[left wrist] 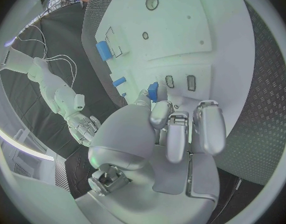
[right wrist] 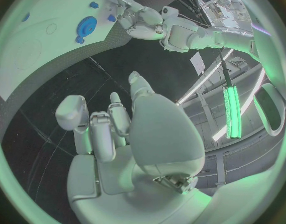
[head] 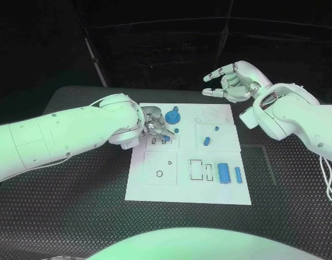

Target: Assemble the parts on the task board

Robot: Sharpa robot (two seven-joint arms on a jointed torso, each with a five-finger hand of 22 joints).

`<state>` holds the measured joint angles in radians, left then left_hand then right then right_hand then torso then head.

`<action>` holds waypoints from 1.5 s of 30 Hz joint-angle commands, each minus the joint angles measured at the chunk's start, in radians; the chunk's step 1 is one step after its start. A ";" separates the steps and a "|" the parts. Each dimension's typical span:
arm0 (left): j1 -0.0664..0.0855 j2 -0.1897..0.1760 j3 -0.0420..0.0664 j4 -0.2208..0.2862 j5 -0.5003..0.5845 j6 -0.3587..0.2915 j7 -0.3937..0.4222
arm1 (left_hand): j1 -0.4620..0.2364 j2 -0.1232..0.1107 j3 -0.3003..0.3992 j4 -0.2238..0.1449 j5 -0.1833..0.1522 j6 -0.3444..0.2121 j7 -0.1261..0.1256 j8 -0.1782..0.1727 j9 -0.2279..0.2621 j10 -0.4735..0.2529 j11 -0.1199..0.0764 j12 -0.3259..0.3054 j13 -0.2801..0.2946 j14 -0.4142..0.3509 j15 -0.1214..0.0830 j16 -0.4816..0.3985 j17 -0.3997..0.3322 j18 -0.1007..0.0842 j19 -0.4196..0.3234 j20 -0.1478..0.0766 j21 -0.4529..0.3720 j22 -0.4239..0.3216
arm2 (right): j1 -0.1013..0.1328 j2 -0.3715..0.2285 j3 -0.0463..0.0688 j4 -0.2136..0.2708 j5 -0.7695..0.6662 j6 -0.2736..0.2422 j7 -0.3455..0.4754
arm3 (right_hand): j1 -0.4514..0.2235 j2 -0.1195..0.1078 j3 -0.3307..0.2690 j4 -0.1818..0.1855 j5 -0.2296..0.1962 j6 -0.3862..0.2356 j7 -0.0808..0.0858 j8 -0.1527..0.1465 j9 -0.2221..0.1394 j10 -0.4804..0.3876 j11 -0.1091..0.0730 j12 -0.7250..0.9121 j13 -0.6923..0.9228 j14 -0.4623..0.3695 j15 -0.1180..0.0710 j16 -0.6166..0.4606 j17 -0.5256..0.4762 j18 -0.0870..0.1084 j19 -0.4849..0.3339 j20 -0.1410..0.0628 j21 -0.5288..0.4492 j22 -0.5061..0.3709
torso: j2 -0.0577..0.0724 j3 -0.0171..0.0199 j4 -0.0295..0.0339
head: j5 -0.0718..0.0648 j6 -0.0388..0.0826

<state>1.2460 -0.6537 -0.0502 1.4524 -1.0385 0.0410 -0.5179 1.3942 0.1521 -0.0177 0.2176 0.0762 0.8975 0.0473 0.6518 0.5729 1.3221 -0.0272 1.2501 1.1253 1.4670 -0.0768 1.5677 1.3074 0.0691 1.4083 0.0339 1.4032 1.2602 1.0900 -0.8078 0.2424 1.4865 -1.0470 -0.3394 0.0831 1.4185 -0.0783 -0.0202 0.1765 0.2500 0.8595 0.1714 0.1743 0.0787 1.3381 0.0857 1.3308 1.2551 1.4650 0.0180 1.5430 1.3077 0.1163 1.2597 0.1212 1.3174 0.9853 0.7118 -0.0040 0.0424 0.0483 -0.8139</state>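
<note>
The white task board (head: 189, 187) lies mid-table. My left hand (head: 154, 128) is over its far-left corner area by two small slots (left wrist: 170, 81). It pinches a small blue part (left wrist: 153, 91) between thumb and finger, right beside those slots. A blue gear (head: 174, 116) sits just past that hand and appears again as the blue gear (right wrist: 87, 26) in the right wrist view. More blue parts lie on the board: a peg (head: 217, 129), a short piece (head: 206, 142), a larger block (head: 223, 173) and a thin bar (head: 238, 174). My right hand (head: 232, 81) hangs raised beyond the board's far right corner, fingers apart, holding nothing.
The board has rectangular cut-outs (head: 201, 169) next to the larger block and round holes (head: 160, 174) on its near-left plate. Black patterned table (head: 72, 216) surrounds the board on all sides.
</note>
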 commanded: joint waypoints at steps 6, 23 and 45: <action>-0.007 -0.025 0.000 0.034 -0.031 -0.083 0.007 | -0.050 -0.072 0.252 -0.122 0.000 0.004 -0.010 0.003 0.015 0.010 -0.004 0.004 0.003 0.104 -0.004 0.003 0.263 -0.004 0.006 -0.005 -0.002 0.005 | 0.002 -0.001 0.001 -0.007 -0.001 0.007 0.005 | 0.000 0.010 -0.006 -0.001 0.005 0.002 0.000 0.004 -0.002 0.006 -0.001 0.002 0.001 0.084 -0.008 -0.005 0.169 -0.006 -0.001 -0.004 -0.002 -0.001 | -0.007 0.0036 0.0108 | -0.005 -0.006; -0.042 -0.025 0.000 0.042 -0.100 -0.120 0.004 | -0.117 -0.139 0.415 -0.124 -0.002 0.007 -0.009 0.008 0.037 0.015 -0.003 0.005 0.004 0.104 -0.005 0.003 0.263 -0.004 0.008 -0.003 -0.005 0.009 | 0.002 0.006 0.001 -0.022 -0.007 0.012 0.005 | 0.000 0.011 -0.006 -0.002 0.006 0.003 0.000 0.005 -0.002 0.006 -0.001 0.002 0.001 0.084 -0.008 -0.006 0.168 -0.006 0.000 -0.004 -0.002 -0.001 | -0.009 0.0045 0.0106 | -0.002 -0.009; -0.060 -0.004 -0.001 0.014 -0.129 -0.107 0.000 | -0.126 -0.148 0.440 -0.128 -0.003 0.005 -0.009 0.009 0.041 0.014 -0.002 0.003 0.000 0.104 -0.005 0.003 0.263 -0.004 0.007 -0.003 -0.006 0.008 | 0.002 0.010 0.000 -0.025 -0.011 0.016 0.006 | 0.000 0.011 -0.006 -0.002 0.006 0.003 0.000 0.005 -0.002 0.006 -0.001 0.002 0.001 0.084 -0.008 -0.006 0.168 -0.006 0.000 -0.004 -0.002 -0.001 | -0.007 0.0044 0.0119 | -0.005 -0.012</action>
<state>1.1858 -0.6592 -0.0514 1.4667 -1.1566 -0.0719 -0.5174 1.2584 0.0038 0.3168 0.1912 0.0701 0.9044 0.0446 0.6557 0.6133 1.3311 -0.0284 1.2502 1.1267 1.4671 -0.0769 1.5677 1.3074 0.0693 1.4120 0.0303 1.4032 1.2676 1.0900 -0.7993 0.2421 1.4603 -1.0548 -0.3287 0.0832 1.4185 -0.0783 -0.0200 0.1764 0.2500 0.8595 0.1714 0.1741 0.0780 1.3381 0.0857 1.3308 1.2552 1.4650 0.0180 1.5430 1.3074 0.1164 1.2597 0.1212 1.3174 0.9853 0.7042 0.0002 0.0541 0.0436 -0.8258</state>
